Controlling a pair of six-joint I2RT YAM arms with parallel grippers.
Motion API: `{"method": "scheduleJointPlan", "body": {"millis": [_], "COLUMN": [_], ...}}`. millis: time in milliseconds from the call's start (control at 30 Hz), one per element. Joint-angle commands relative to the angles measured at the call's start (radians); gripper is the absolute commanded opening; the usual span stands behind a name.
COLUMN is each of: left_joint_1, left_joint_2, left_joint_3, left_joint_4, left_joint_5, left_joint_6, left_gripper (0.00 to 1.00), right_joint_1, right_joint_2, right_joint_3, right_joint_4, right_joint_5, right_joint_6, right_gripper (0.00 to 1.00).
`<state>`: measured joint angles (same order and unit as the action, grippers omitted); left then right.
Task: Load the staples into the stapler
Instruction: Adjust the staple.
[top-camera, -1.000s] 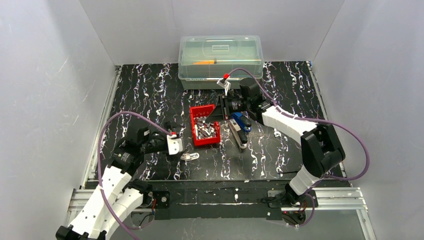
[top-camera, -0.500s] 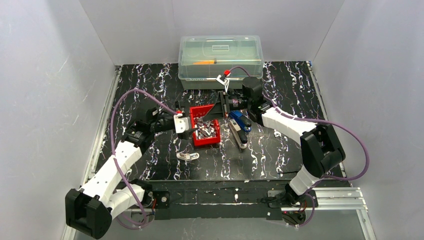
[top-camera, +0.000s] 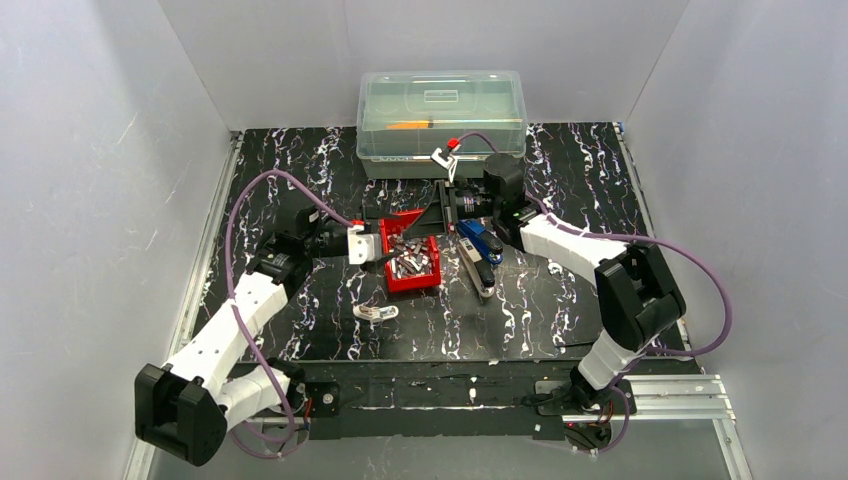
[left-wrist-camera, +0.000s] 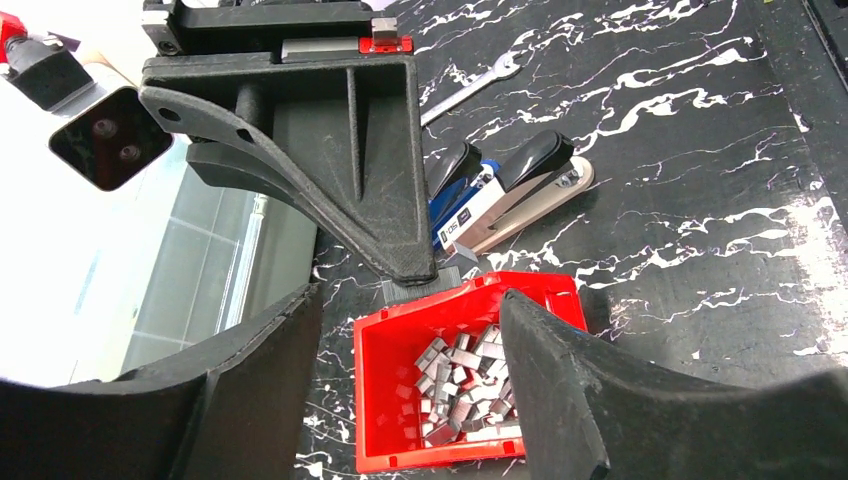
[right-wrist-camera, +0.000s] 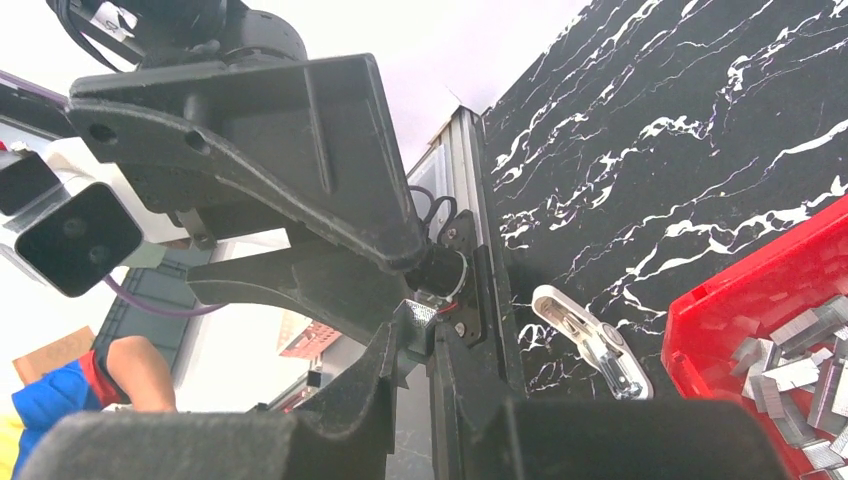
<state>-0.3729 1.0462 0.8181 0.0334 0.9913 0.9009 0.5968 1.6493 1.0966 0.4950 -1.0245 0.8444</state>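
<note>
A heap of staples (left-wrist-camera: 465, 385) (top-camera: 412, 258) lies in a red bin (left-wrist-camera: 385, 400) (top-camera: 388, 262). Two staplers, one blue and black, one beige and black, lie on the mat just right of the bin. My right gripper (right-wrist-camera: 420, 335) (top-camera: 432, 222) is shut on a small grey strip of staples (right-wrist-camera: 414, 318) (left-wrist-camera: 400, 292) above the bin's far rim. My left gripper (left-wrist-camera: 412, 300) (top-camera: 383, 250) is open at the bin's left side. Its fingers flank that strip without touching it, with the bin below them.
A white staple remover (top-camera: 377, 313) (right-wrist-camera: 590, 340) lies on the mat in front of the bin. A clear lidded box (top-camera: 441, 110) stands at the back. A small metal wrench (left-wrist-camera: 470, 85) lies beyond the staplers. White walls close in three sides.
My left arm has swung from the front left up to the bin's left side, and its jaws have narrowed. The right gripper has shifted slightly left, still shut on the strip.
</note>
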Motion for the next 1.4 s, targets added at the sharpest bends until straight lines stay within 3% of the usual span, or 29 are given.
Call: {"method": "scheduleJointPlan", "body": {"millis": [0, 100, 433, 633, 933, 1033, 1167, 1367], "left_joint_1": [-0.006, -0.011, -0.020, -0.020, -0.020, -0.021, -0.021, -0.020], "left_joint_2": [0.013, 0.026, 0.046, 0.037, 0.055, 0.074, 0.087, 0.088], "left_joint_3": [0.039, 0.046, 0.060, 0.051, 0.046, 0.058, 0.062, 0.065], "left_joint_4": [0.005, 0.006, 0.003, -0.027, -0.075, -0.073, -0.064, -0.073], "left_joint_5": [0.045, 0.043, 0.059, 0.054, 0.034, 0.031, 0.026, 0.017], "left_joint_6": [0.014, 0.018, 0.015, 0.056, 0.124, 0.129, 0.134, 0.133], "left_gripper": [0.60, 0.49, 0.43, 0.29, 0.30, 0.28, 0.27, 0.25], "right_joint_1": [0.004, 0.008, 0.009, 0.009, -0.007, -0.009, -0.017, -0.046], "right_joint_2": [0.020, 0.030, 0.040, 0.035, 0.018, 0.021, 0.017, -0.004], "right_joint_3": [0.010, 0.007, 0.005, -0.002, -0.026, -0.025, -0.029, -0.059], "right_joint_4": [0.121, 0.139, 0.146, 0.152, 0.153, 0.154, 0.152, 0.149], "right_joint_5": [-0.015, -0.018, -0.018, -0.017, -0.010, -0.009, -0.008, -0.003], "right_joint_6": [0.050, 0.063, 0.065, 0.064, 0.064, 0.064, 0.062, 0.062], "right_gripper": [0.22, 0.22, 0.22, 0.23, 0.23, 0.26, 0.40, 0.48]}}
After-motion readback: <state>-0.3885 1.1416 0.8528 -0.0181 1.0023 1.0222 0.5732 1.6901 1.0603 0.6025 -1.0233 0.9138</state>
